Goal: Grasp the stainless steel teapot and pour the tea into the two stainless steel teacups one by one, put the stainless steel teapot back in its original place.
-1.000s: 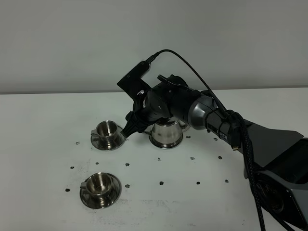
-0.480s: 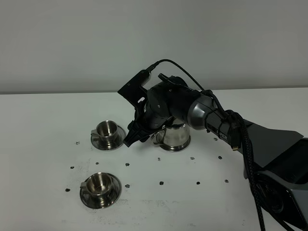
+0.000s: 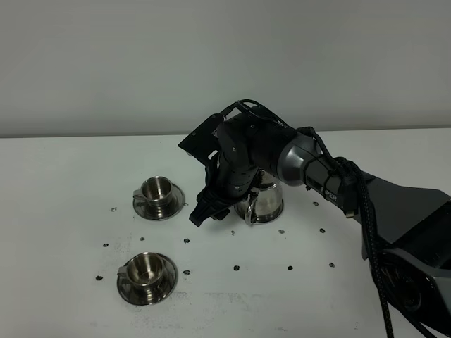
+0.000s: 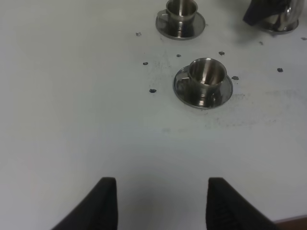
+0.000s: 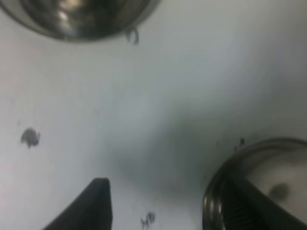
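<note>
1. Teapot (image 3: 266,203) stands at frame centre on the counter (image 3: 63,169); nearest the camera, at lower left, sits one cup (image 3: 146,271).
2. Further back, the right fingers (image 3: 199,215) hang spread and empty, tips aimed down-left toward the cups, away from the teapot.
3. The teapot is upright just behind and to the right of them, its top hidden by the wrist; what looks like its handle (image 3: 246,210) faces the fingers.
4. The far cup (image 3: 158,189) sits at left. The left fingers (image 4: 106,203), also spread, are well apart, so the right arm is nearer.
</note>
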{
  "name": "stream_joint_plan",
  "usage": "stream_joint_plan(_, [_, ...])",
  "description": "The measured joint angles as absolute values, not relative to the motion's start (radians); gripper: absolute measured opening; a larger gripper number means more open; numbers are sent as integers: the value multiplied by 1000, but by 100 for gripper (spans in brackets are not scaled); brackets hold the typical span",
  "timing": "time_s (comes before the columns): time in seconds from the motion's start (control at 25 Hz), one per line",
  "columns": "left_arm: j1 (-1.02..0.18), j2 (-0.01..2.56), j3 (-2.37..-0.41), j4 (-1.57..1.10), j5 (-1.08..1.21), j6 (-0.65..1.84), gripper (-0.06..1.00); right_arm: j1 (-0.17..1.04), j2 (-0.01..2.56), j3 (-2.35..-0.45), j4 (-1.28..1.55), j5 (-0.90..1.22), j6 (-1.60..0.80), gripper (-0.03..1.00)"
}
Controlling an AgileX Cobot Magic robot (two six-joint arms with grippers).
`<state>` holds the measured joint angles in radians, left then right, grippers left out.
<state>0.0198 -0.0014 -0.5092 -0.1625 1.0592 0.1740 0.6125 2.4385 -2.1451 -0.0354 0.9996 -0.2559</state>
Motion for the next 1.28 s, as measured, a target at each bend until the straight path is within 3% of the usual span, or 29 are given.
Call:
stream_joint_plan(0.48, [20, -1, -509, -162, 1059, 174, 48, 644, 2182, -2145, 9, 1035, -134, 52])
stream_joint_plan(0.8, [20, -8, -509, -162, 1059, 174, 48, 654, 2167, -2129, -19, 1145, -32, 52])
stream_joint_plan(1.0, [20, -8, -509, -162, 1059, 174, 48, 715, 2099, -1891, 12, 1035, -9, 52])
stream_joint_plan(1.16, [20, -8, -509, -162, 1059, 174, 48, 733, 1978, -1616, 31, 764, 57, 52])
stream_joint_plan(1.28, [20, -8, -509, -162, 1059, 174, 48, 732, 1965, -1521, 47, 586, 105, 52])
